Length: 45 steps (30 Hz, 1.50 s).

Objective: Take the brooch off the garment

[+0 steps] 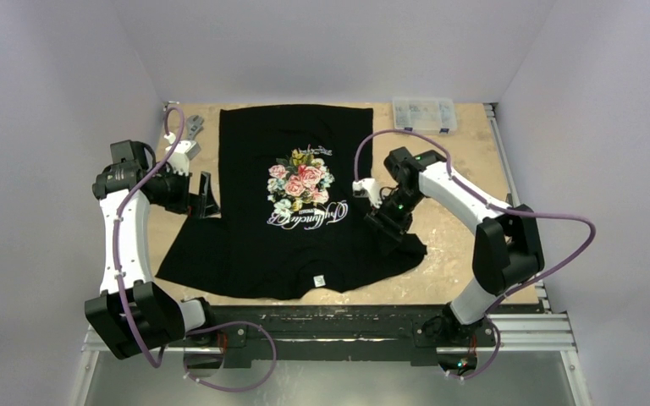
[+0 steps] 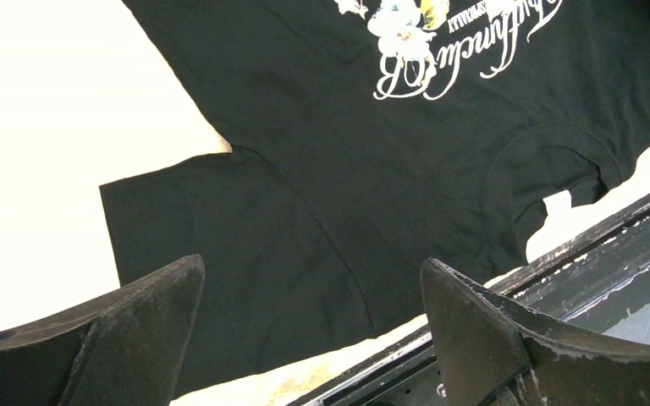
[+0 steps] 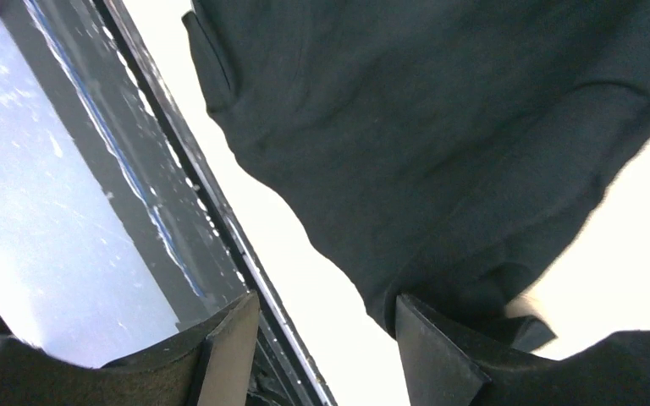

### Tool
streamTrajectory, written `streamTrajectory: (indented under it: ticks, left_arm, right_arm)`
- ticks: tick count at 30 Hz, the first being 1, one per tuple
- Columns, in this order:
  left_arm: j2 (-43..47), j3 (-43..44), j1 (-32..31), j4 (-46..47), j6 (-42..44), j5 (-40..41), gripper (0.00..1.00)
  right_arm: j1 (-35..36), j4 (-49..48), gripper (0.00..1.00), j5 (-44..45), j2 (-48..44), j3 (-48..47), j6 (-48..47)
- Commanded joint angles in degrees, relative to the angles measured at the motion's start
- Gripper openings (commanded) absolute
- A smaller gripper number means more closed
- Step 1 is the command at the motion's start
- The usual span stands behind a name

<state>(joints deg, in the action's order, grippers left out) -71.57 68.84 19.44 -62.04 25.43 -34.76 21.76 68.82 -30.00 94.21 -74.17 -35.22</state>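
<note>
Two hands were open, left hand wide at one side of the shirt, right hand narrower over the other, shirt flat on the tabletop, and I couldn't spot the brooch, so hunting for it seemed next.

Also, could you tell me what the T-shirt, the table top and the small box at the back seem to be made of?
The T-shirt looks like soft, matte knit fabric, likely cotton: it wrinkles and folds at the sleeve. The table top looks like bare light wood or plywood, tan and slightly mottled. The small box seems to be clear plastic, with its contents showing faintly through.
</note>
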Motion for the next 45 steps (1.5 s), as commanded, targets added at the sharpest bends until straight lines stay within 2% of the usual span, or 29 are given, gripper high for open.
streamTrajectory:
  ticks: [1,5,10,15,18,22,32,34,37,41,45]
  left_arm:
    - [-0.6,2.6,0.3,0.2,1.5,-1.8,1.0]
    - [-1.4,2.7,0.3,0.8,0.6,-2.2,1.0]
    - [-2.0,3.0,0.0,3.1,-2.0,-5.8,1.0]
    - [-3.3,5.4,-0.2,3.3,-5.3,-6.1,1.0]
    - [-2.8,5.2,-0.1,3.8,-6.2,-5.5,1.0]
    - [-2.7,5.3,-0.1,3.4,-6.3,-4.1,1.0]
    - [-4.3,7.6,-0.1,2.1,-5.9,-1.0,1.0]
    - [-5.1,8.0,-0.1,2.1,-5.8,-0.4,1.0]
    - [-5.9,8.4,-0.1,2.5,-5.7,0.5,1.0]
    - [-7.1,9.5,0.0,2.8,-5.6,1.7,1.0]
    - [-8.1,9.9,0.0,3.0,-5.5,2.6,1.0]
  right_arm:
    - [-9.4,5.6,0.64,-8.8,1.9,-10.3,-3.2]
    - [-12.5,2.6,0.6,-5.6,4.5,-10.5,0.2]
    - [-13.4,-11.2,0.56,1.6,7.8,-12.9,13.9]
    - [-12.9,-22.1,0.62,6.5,18.9,-26.4,26.7]
    - [-11.0,-25.7,0.62,10.7,28.4,-36.5,29.8]
    - [-10.4,-31.6,0.58,15.2,35.6,-42.9,34.4]
    - [-10.3,-36.9,0.49,17.2,47.1,-51.1,36.0]
    - [-10.0,-37.8,0.43,18.4,47.8,-50.7,35.5]
    - [-9.3,-37.4,0.23,23.0,50.2,-52.8,31.7]
    - [-8.0,-31.1,0.18,29.2,56.4,-62.3,25.8]
    - [-7.2,-32.4,0.09,34.3,57.3,-60.7,21.1]
